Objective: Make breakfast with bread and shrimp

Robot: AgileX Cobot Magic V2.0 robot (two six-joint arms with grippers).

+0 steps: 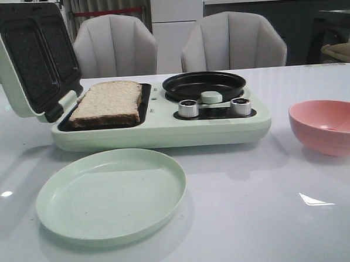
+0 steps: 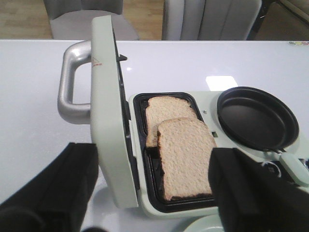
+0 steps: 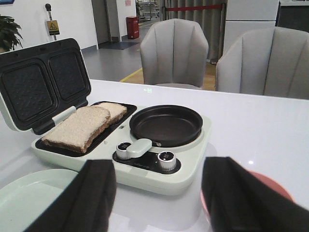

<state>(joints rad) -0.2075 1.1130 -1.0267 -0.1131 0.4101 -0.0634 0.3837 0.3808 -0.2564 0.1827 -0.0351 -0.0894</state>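
Note:
Two bread slices lie overlapped in the sandwich tray of the pale green breakfast maker (image 1: 163,131). The near slice (image 2: 186,154) leans on the far slice (image 2: 166,106); both also show as bread (image 1: 108,102) and bread (image 3: 77,126). My left gripper (image 2: 155,157) hovers open above the tray's near end, one finger on each side of the raised lid (image 2: 108,106) and the bread. My right gripper (image 3: 161,166) is open in front of the knobs (image 3: 166,160), holding nothing. Neither gripper appears in the front view. The shrimp is out of view.
A black frying pan (image 1: 203,84) sits empty on the maker's right half. A pale green plate (image 1: 111,196) lies in front of the maker. A pink bowl (image 1: 327,126) stands at the right. Two grey chairs (image 1: 115,46) are behind the table.

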